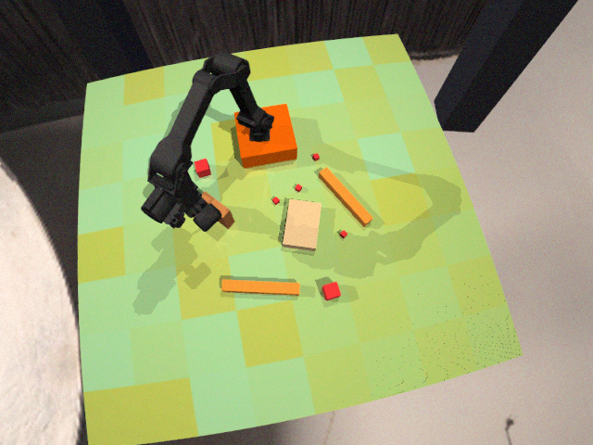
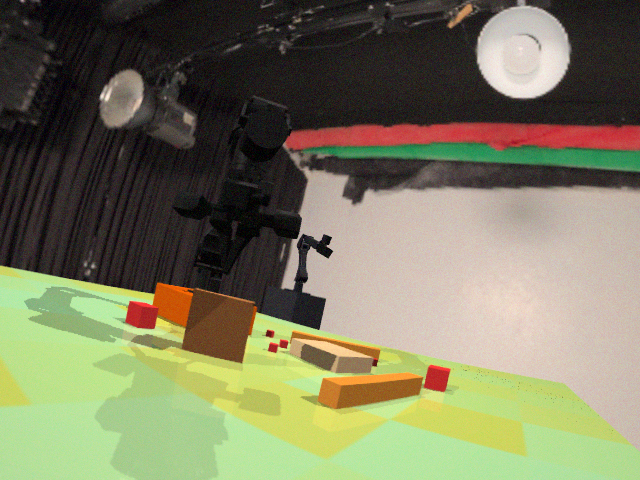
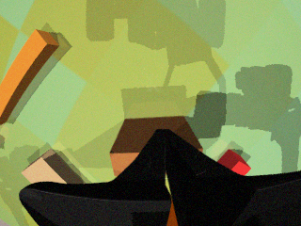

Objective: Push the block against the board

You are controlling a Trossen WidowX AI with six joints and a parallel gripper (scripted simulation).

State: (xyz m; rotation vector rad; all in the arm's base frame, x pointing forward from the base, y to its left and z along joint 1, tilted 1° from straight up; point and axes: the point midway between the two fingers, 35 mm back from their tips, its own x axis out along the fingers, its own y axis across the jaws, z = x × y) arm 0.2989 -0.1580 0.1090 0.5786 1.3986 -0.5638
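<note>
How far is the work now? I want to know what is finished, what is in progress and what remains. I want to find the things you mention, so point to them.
Done: nothing visible; the brown square block [image 1: 219, 209] [image 2: 219, 325] [image 3: 157, 134] stands apart from the pale board [image 1: 302, 223] [image 2: 330, 355] [image 3: 44, 170].
In hand: probably the approach; the shut, empty gripper [image 1: 193, 209] [image 2: 226, 267] [image 3: 162, 135] is above the table near the block.
Left: push them together, one whole side touching, an edge even, then move away.

An upright brown block [image 1: 220, 209] [image 2: 219, 325] blocks the low path from the claw [image 1: 195, 207] [image 2: 230, 242] [image 3: 164, 131] toward a flat tan slab [image 1: 302, 223] [image 2: 330, 356] [image 3: 42, 169]. Past the block, a gap opens before the slab, with a tiny red cube [image 1: 275, 199] [image 2: 272, 347] near one end. A larger red cube [image 1: 202, 168] [image 2: 141, 314] [image 3: 234, 162] stands to the claw's base side; opposite, room runs to an orange bar [image 1: 260, 287] [image 2: 369, 390] [image 3: 23, 71].
</note>
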